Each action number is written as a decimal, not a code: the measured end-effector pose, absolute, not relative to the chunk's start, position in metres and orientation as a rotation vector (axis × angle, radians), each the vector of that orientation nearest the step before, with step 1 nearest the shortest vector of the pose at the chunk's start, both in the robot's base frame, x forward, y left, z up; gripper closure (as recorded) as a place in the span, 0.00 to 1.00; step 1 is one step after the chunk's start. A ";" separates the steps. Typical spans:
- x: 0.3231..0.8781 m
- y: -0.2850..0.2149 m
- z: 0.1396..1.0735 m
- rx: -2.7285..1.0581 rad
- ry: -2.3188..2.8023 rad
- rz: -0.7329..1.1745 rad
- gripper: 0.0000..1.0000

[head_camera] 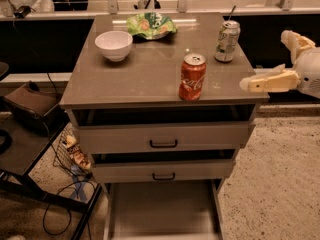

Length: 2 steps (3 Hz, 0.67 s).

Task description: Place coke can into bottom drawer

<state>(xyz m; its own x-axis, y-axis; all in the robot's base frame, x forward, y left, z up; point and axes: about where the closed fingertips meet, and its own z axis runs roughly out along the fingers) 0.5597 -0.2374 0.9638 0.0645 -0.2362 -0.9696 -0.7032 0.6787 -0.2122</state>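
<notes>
Square table [145, 76], smooth grey-brown top with a dull sheen. Near its front edge, at 5 o'clock from the top's middle, coke can [192, 77], upright: small red metal cylinder, white script, silver lid. At 1 o'clock from it, well apart, taller white-and-green can [227, 40] with a thin straw. At 10 o'clock, round white bowl [114, 45], smooth and glossy. At 11 o'clock, by the back edge, crinkled green snack bag [150, 25].

At 3 o'clock from the coke can, just off the table's right edge, cream plastic gripper [265, 59], blunt fingers [270, 81] spread wide, holding nothing, apart from the can.

Below the top, two flat-fronted drawers, each with a dark bar handle [163, 144]. Lowest, at 6 o'clock, bottom drawer [162, 209] pulled out: shallow grey-beige tray, thin side rails, flat floor. Coke can on the table, not in it.
</notes>
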 end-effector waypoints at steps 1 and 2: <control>0.568 -0.224 0.947 -0.800 1.498 0.468 0.00; 0.586 -0.188 0.916 -0.816 1.514 0.516 0.00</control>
